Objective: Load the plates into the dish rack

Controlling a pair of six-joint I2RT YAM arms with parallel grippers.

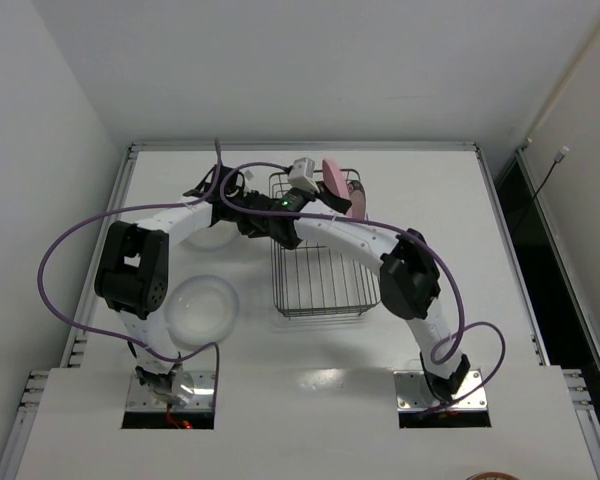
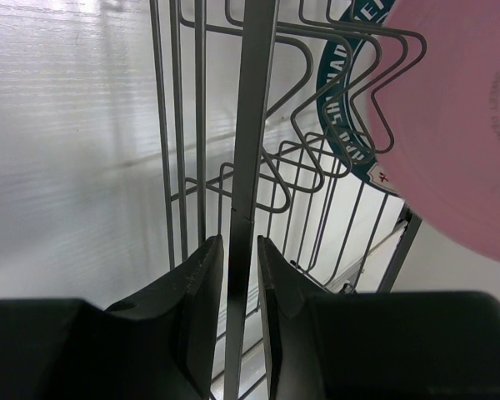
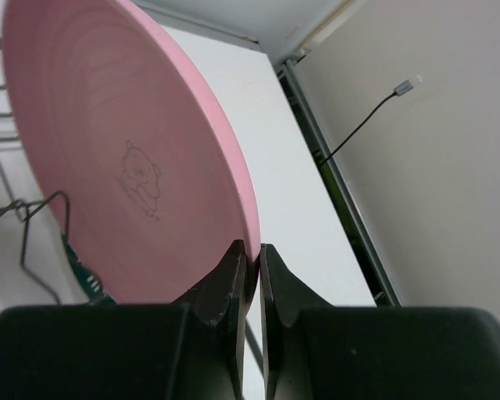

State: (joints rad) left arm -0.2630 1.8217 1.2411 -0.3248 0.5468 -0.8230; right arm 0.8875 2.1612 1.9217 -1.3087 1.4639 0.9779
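Two edge grips: right tool (image 3: 250, 250) pink plate (image 3: 125, 150), left tool (image 2: 240, 246) rack (image 2: 257, 83).

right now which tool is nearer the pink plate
Right. The right tool pinches the pink plate at its rim, touching it. The left tool is closed on a bar of the rack, apart from the plate, which stands beyond the wires.

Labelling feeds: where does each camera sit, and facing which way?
Top external: above, behind the bases, looking down at the table; left arm, right arm show.
Left wrist: looks along the left gripper, clamped on a dish rack bar.
Right wrist: looks along the right gripper, pinching the pink plate.
Shared: both wrists see the pink plate.
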